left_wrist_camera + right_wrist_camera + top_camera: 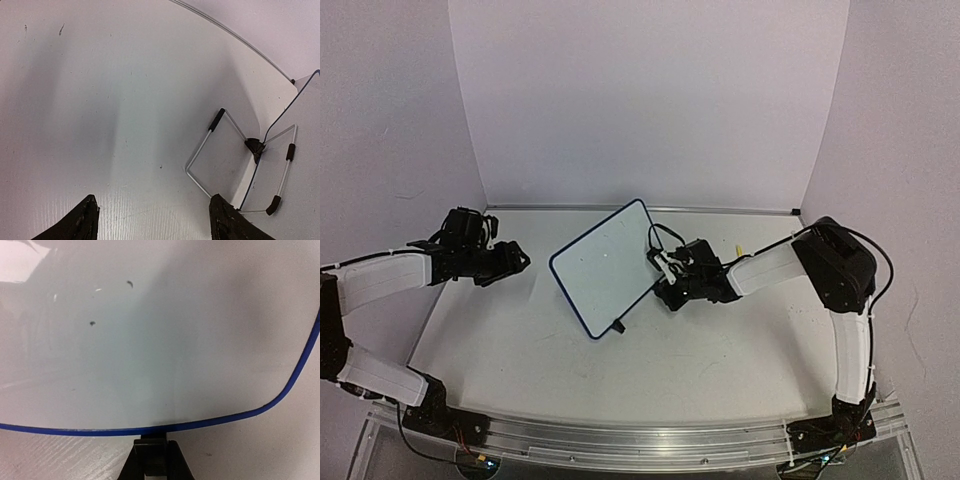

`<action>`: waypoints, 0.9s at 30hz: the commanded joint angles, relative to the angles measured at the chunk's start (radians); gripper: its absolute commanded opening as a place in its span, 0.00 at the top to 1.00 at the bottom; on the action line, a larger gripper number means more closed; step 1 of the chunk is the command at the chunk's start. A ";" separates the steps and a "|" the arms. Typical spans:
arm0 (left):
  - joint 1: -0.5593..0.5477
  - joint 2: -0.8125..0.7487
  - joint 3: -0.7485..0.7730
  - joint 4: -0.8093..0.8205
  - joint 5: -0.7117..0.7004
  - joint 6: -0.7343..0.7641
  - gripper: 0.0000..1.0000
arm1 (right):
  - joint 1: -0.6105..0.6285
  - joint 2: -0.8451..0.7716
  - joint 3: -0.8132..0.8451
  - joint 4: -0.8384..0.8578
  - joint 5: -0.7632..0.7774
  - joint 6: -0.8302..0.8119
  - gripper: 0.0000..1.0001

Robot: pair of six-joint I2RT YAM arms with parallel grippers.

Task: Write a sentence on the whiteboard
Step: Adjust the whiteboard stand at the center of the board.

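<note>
Whiteboard (603, 268) propped at a tilt in the middle of the desk (520, 345), leaning on its wire stand (220, 150), white face toward the right arm. Right fingers (132, 464) clenched together at the board's right-hand edge, tips up against the blue rim (225, 419); pinching it or merely touching, impossible to tell. A few small dark specks (92, 323) on the white face just beyond. Left fingers (82, 220) released, spread wide above bare desk, gripping nothing, hovering behind the board, near the stand yet apart from it.
</note>
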 commanded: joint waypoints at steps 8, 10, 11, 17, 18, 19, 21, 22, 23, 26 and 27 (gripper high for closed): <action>0.008 -0.004 0.025 0.006 -0.008 0.022 0.25 | -0.004 -0.140 -0.103 -0.057 0.429 0.296 1.00; 0.009 0.002 0.027 0.008 -0.004 0.022 0.25 | -0.003 -0.136 -0.104 -0.070 0.461 0.335 1.00; 0.009 0.003 0.026 0.011 -0.002 0.021 0.25 | -0.003 -0.132 -0.103 -0.075 0.473 0.353 1.00; 0.009 -0.021 0.009 0.018 -0.019 0.014 0.21 | -0.003 -0.119 -0.103 -0.091 0.491 0.421 1.00; 0.009 -0.028 0.004 0.018 -0.025 0.012 0.20 | -0.004 -0.118 -0.103 -0.091 0.486 0.422 1.00; 0.010 -0.035 0.001 0.018 -0.030 0.011 0.19 | -0.004 -0.118 -0.103 -0.091 0.477 0.422 0.97; 0.009 -0.051 -0.005 0.019 -0.042 0.010 0.16 | -0.004 -0.123 -0.106 -0.091 0.456 0.419 0.87; 0.009 -0.059 -0.009 0.019 -0.045 0.011 0.14 | -0.003 -0.129 -0.110 -0.089 0.442 0.416 0.81; 0.009 -0.068 -0.012 0.021 -0.048 0.013 0.11 | -0.003 -0.137 -0.115 -0.087 0.425 0.409 0.72; 0.009 -0.107 -0.024 0.027 -0.056 0.026 0.01 | -0.003 -0.181 -0.137 -0.086 0.385 0.402 0.48; 0.009 -0.125 -0.030 0.028 -0.063 0.032 0.01 | -0.002 -0.201 -0.151 -0.087 0.371 0.401 0.41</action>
